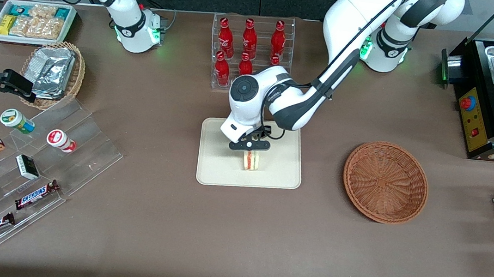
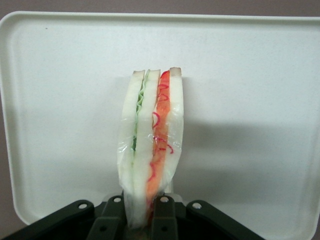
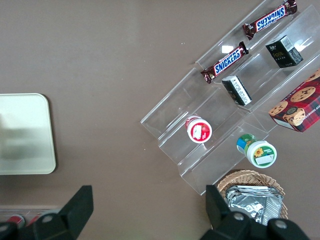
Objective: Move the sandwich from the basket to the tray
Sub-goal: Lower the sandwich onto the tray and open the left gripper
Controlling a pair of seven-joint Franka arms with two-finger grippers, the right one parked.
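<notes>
The gripper [image 1: 249, 146] pinches the sandwich [image 1: 251, 160] by one end, upright over the tray [image 1: 277, 177]; it looks light, soft, film-wrapped and slippery, so a gentle hold across both bread faces suits it.

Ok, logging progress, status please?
Pincer over the tray, shut on the sandwich. Sandwich upright, above tray surface. Basket empty. Nothing in the way.

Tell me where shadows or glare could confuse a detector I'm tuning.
Front view: the tool, shut on the plastic-wrapped triangular white-bread sandwich, and its arm shade the cream rectangular tray. Left wrist view: soft shadow on the tray beside the sandwich. Right wrist view: glare on the clear acrylic shelf.
</notes>
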